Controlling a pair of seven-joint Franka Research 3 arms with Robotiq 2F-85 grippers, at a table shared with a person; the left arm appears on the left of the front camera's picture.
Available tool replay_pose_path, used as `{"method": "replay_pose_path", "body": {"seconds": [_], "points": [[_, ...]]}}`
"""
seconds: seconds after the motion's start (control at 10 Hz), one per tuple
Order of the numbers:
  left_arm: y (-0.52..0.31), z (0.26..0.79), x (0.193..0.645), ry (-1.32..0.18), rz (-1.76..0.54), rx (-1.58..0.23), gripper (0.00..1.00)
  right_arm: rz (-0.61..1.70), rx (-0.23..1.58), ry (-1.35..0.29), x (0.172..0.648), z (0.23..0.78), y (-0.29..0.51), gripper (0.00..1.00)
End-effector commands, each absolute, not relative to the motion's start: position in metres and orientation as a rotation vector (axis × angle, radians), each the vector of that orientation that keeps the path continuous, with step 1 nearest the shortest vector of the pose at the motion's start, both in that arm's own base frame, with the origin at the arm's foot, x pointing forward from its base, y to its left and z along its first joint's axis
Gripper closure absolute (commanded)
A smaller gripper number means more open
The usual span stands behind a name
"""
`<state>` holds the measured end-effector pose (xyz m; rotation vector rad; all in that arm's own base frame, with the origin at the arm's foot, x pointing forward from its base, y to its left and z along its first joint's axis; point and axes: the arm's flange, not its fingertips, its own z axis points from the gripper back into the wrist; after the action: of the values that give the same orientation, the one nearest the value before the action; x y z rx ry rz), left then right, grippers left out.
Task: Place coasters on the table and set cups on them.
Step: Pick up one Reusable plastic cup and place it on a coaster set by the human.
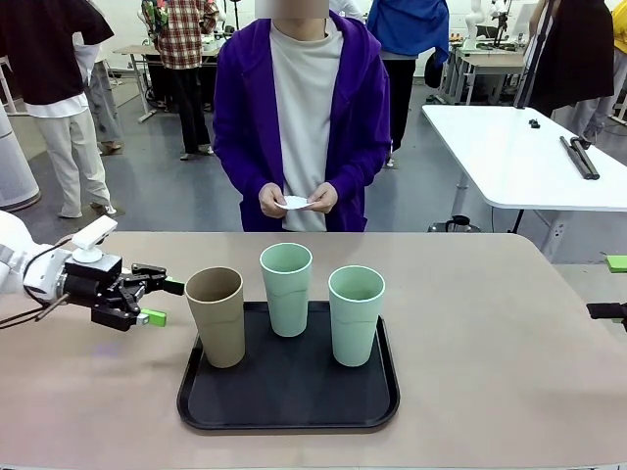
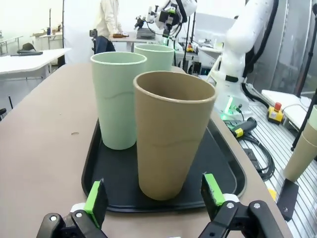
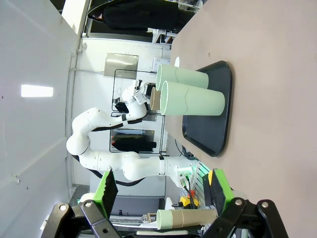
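Three cups stand upright on a black tray (image 1: 294, 411) on the tan table (image 1: 490, 372): a tan-brown cup (image 1: 217, 315) at the left and two mint cups (image 1: 286, 288) (image 1: 356, 314). My left gripper (image 1: 165, 302) is open, a little below the tan cup's rim, just left of it. In the left wrist view the tan cup (image 2: 173, 134) stands ahead of the open left gripper (image 2: 153, 194), untouched. My right gripper (image 3: 162, 191) is open and empty, far from the mint cups (image 3: 190, 101). The person across the table holds white coasters (image 1: 296, 203) in both hands.
A white table (image 1: 519, 157) stands behind on the right, off the tan one. A green fingertip of my right gripper shows at the right edge. Bare tabletop lies left and right of the tray. Other people stand far behind.
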<state>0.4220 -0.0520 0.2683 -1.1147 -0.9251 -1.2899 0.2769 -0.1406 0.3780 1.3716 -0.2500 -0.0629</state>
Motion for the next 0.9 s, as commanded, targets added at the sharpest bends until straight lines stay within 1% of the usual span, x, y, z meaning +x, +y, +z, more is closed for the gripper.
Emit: {"method": "replay_pose_path", "body": {"seconds": [0.0,0.2,0.8], "points": [[-0.060,0.257,0.430,-0.993,-1.278,-1.157,0.00,-0.064,1.383,-0.252,0.277,0.379,-0.141,0.00],[-0.069,0.245,0.433,-0.960,-1.290,-1.208,0.00,-0.064,1.383,-0.252,0.277,0.379,-0.141,0.00],[-0.096,0.228,0.426,-0.893,-1.365,-1.262,0.00,-0.064,1.383,-0.252,0.277,0.379,-0.141,0.00]]}}
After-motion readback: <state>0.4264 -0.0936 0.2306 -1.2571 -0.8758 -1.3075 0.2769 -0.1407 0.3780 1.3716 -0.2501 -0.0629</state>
